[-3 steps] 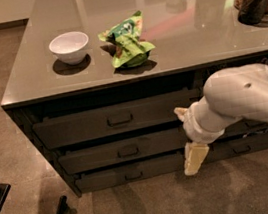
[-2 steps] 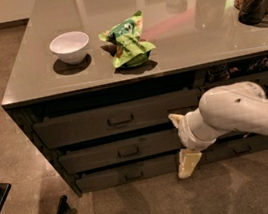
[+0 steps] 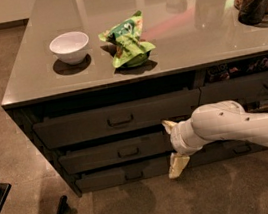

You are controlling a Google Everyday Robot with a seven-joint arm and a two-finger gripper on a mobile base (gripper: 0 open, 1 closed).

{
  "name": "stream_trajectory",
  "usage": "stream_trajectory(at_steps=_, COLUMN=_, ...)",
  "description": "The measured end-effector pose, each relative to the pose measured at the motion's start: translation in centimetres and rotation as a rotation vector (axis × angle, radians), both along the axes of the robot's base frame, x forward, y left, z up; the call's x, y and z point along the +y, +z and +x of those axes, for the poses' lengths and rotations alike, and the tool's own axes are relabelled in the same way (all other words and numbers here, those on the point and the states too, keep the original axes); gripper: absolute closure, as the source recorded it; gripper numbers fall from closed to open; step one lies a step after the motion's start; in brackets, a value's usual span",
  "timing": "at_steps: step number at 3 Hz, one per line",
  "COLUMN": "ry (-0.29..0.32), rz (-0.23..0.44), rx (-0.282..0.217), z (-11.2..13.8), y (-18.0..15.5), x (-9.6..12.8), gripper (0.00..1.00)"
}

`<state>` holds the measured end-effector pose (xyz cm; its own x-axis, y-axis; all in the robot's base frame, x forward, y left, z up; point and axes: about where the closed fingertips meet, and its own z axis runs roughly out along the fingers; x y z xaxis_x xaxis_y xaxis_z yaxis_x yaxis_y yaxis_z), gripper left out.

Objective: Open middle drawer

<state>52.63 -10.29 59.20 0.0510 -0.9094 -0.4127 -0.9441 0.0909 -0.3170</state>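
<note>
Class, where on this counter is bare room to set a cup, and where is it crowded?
Bare: the front strip between snack bag and dark cup. Crowded: the corner around that cup. The gripper sits below, by the middle drawer.

Glossy top; smooth plastic end effector at matt mid drawer.

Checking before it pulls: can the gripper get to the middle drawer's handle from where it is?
Probably yes. The gripper, open, sits in front of the middle drawer just right of its handle, at about the same height, with nothing between them.
</note>
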Motion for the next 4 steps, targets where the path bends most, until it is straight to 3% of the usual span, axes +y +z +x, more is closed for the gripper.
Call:
stream_trajectory(at_steps=2, ry=0.012, rz=-0.004, rx=-0.013, z=-0.2, y=-1.8, x=0.2, gripper=0.00)
stream_trajectory(at_steps=4, ry=0.006, rz=0.017, rx=-0.055, z=1.8, y=-7.4, x=0.4, gripper=0.00)
